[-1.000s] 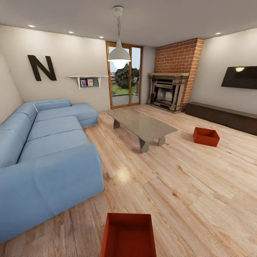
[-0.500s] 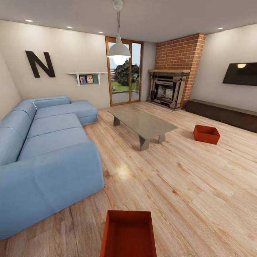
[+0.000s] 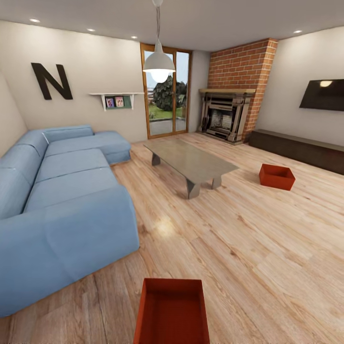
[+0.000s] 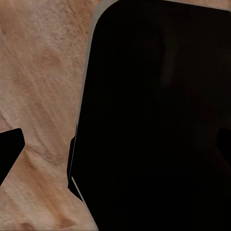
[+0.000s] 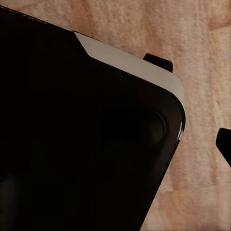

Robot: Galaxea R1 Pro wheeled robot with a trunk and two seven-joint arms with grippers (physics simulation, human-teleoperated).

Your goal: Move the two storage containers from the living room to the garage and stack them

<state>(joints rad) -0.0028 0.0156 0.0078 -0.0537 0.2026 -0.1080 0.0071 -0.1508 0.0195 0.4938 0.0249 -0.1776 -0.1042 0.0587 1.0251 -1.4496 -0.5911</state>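
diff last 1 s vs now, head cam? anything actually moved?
Only the camera moved: the whole head view has slid, the far wall, lamp and fireplace sitting higher, more floor visible. That is view motion, not object motion. Both containers are where they were: the near container at the bottom edge, the far container right of the low table. Nothing was grasped or released.

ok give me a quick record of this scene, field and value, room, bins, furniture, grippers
room: living room with wood plank floor
near bin: red-orange, open-top, empty, on the floor at the head view's bottom edge
far bin: same kind, on the floor right of the low table
sofa: blue sectional, along the left
fireplace: brick, far corner
bins stacked: no, far apart
grippers: cannot tell; wrist views show dark shapes over wood floor
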